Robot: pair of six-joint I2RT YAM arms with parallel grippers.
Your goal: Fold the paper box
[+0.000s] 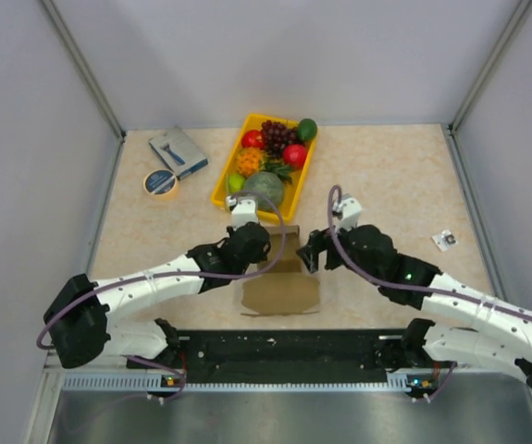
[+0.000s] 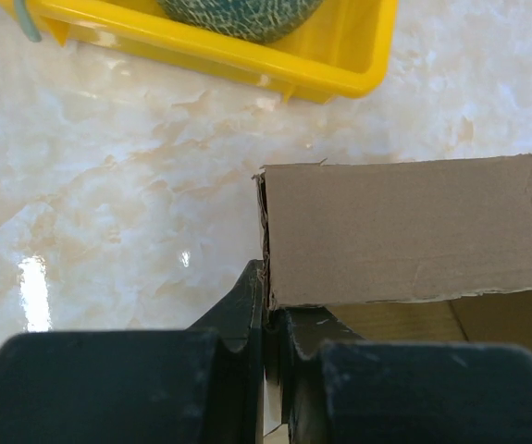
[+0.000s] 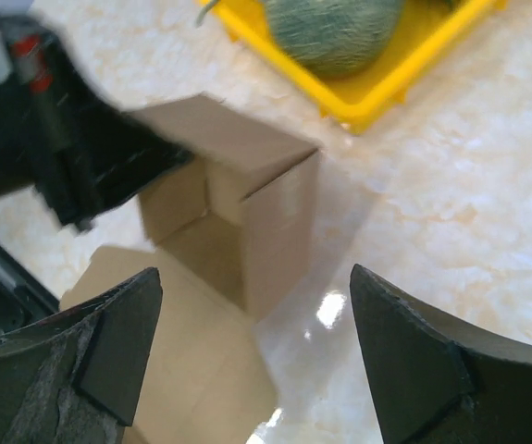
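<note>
The paper box (image 1: 282, 282) is brown corrugated cardboard, partly raised, with a flat panel lying toward the near edge. My left gripper (image 1: 258, 248) is shut on the box's left wall edge; in the left wrist view the fingers (image 2: 247, 305) pinch the upright wall below a folded-over panel (image 2: 404, 227). My right gripper (image 1: 314, 252) is open just right of the box. In the right wrist view its fingers (image 3: 122, 338) stand wide apart above the box's right wall (image 3: 279, 227) and the flat panel (image 3: 182, 370), touching nothing.
A yellow tray (image 1: 233, 166) of fruit with a green melon (image 1: 264, 188) stands just behind the box. A blue-grey packet (image 1: 179, 151) and a tape roll (image 1: 160, 182) lie at the back left. A small clip (image 1: 445, 240) lies at the right.
</note>
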